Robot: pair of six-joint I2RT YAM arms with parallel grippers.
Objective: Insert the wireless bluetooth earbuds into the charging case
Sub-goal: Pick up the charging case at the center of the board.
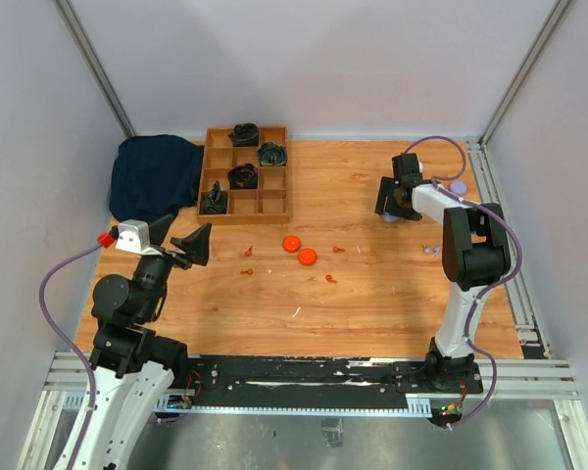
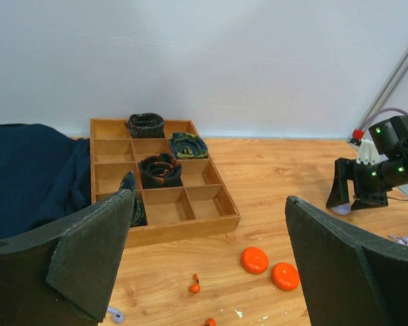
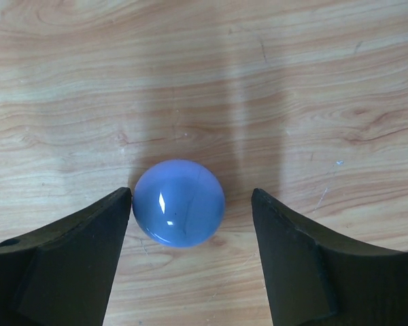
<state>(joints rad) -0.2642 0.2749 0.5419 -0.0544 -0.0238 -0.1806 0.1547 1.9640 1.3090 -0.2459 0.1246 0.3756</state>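
My right gripper (image 1: 393, 211) (image 3: 192, 198) is down at the table at the back right, open around a round lilac charging case (image 3: 179, 202). Its left finger touches the case and the right finger stands apart. A second lilac disc (image 1: 459, 186) lies behind it. Two orange discs (image 1: 291, 243) (image 2: 255, 260) sit mid-table. Tiny orange earbuds (image 1: 247, 272) (image 2: 194, 285) are scattered around them. A pale lilac earbud (image 1: 430, 251) lies near the right arm, another lilac earbud (image 2: 115, 315) near my left finger. My left gripper (image 1: 181, 237) (image 2: 207, 204) hovers wide open at the left, holding nothing.
A wooden compartment tray (image 1: 245, 212) with dark rolled items stands at the back left. A navy cloth (image 1: 155, 176) lies beside it. White walls and metal frame posts (image 1: 514, 88) close in the table.
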